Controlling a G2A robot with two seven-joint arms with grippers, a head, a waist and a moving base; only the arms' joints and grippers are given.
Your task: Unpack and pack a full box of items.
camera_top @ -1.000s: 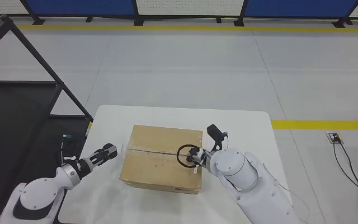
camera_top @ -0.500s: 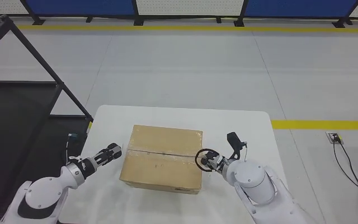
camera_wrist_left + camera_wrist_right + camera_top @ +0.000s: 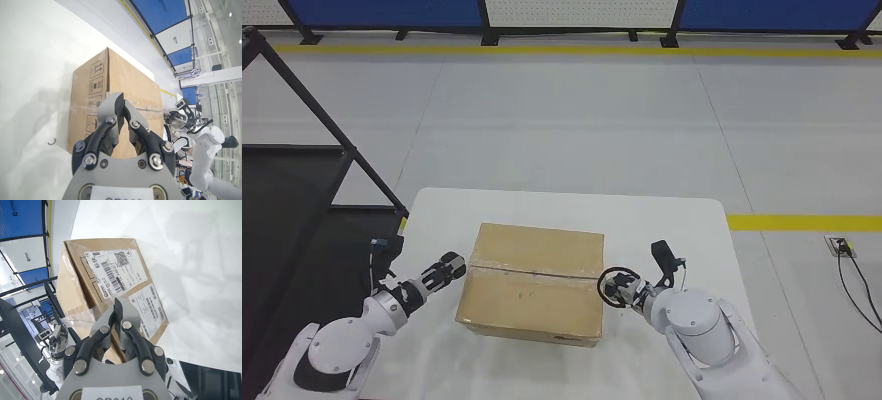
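The cardboard box (image 3: 532,285) (image 3: 132,85) (image 3: 113,275) sits in the middle of the white bench (image 3: 672,225). Its top flaps are down and clear tape (image 3: 542,268) runs along the seam. I have one pair of jaws at each end of it.

My left jaws are clenched on nothing, with their fingertips (image 3: 119,106) pressed together. They point at the box's left end, level with the end of the seam. From above they sit right at that edge, but I cannot tell whether they touch the cardboard. The end wall in front of them carries a column of printed handling symbols (image 3: 95,89).

My right jaws are at the opposite end of the box. They are also clenched and empty, with the black pads (image 3: 117,311) closed flat against each other. They aim at the end wall between a large white shipping label (image 3: 115,273) and a smaller label (image 3: 147,308) beside it. They are close to the wall, and I cannot make out any contact. A loose tail of the tape (image 3: 79,317) hangs over the box's top edge just beside these jaws.

A small metal C-shaped ring (image 3: 51,141) lies on the bench near the box's lower left corner, apart from the cardboard. A black metal frame (image 3: 312,190) stands on the floor beyond the box's left side, off the bench.
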